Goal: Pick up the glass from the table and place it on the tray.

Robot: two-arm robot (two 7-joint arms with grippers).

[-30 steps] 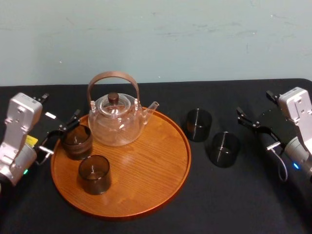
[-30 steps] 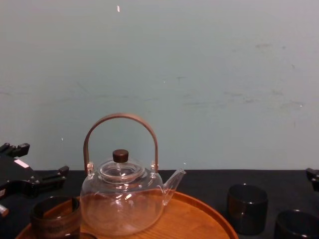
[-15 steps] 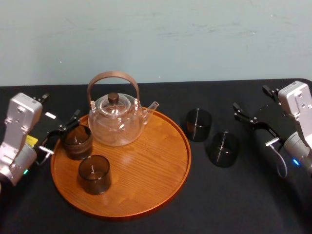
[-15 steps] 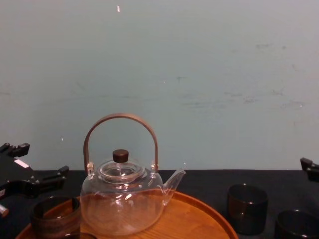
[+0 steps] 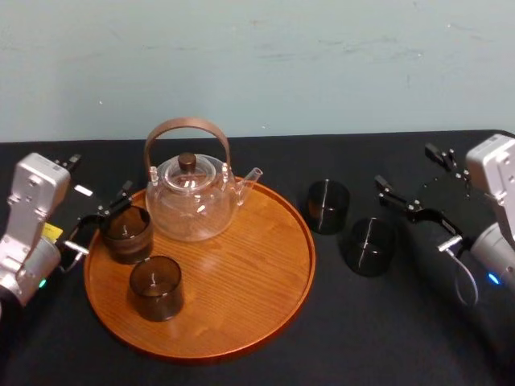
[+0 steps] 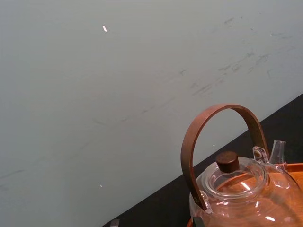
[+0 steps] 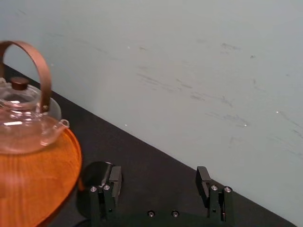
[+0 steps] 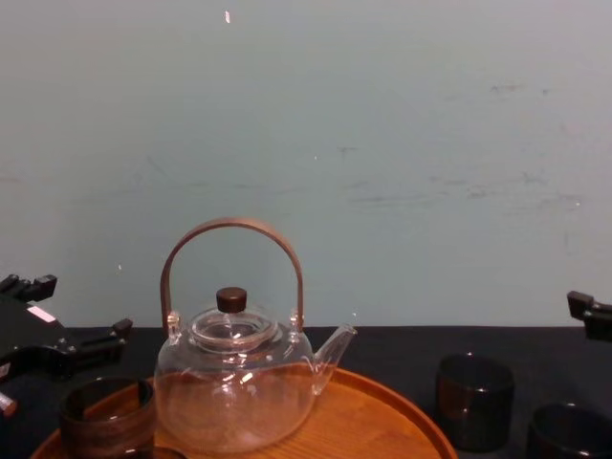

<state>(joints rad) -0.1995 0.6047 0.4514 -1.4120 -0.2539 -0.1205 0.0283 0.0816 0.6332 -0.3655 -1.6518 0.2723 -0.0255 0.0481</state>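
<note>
Two dark smoked glasses stand on the black table right of the tray: one [image 5: 328, 206] nearer the rim, the other [image 5: 369, 246] closer to me. My right gripper [image 5: 404, 167] hovers open and empty just right of them, above the table. In the right wrist view its fingers [image 7: 107, 188] are spread wide, and one glass [image 7: 94, 172] shows beyond the tray-side finger. The round orange-brown tray [image 5: 241, 273] carries a glass teapot [image 5: 191, 197] and two more dark glasses [image 5: 126, 233] [image 5: 155, 287]. My left gripper [image 5: 102, 174] rests open at the tray's left rim.
The teapot's tall brown handle [image 8: 231, 229] rises over the tray's back part. A pale wall closes off the table's far edge. Bare black tabletop [image 5: 386, 322] lies in front of the two loose glasses.
My right gripper has moved left toward the two glasses on the table, still open. The left arm, tray and glasses have not moved.
</note>
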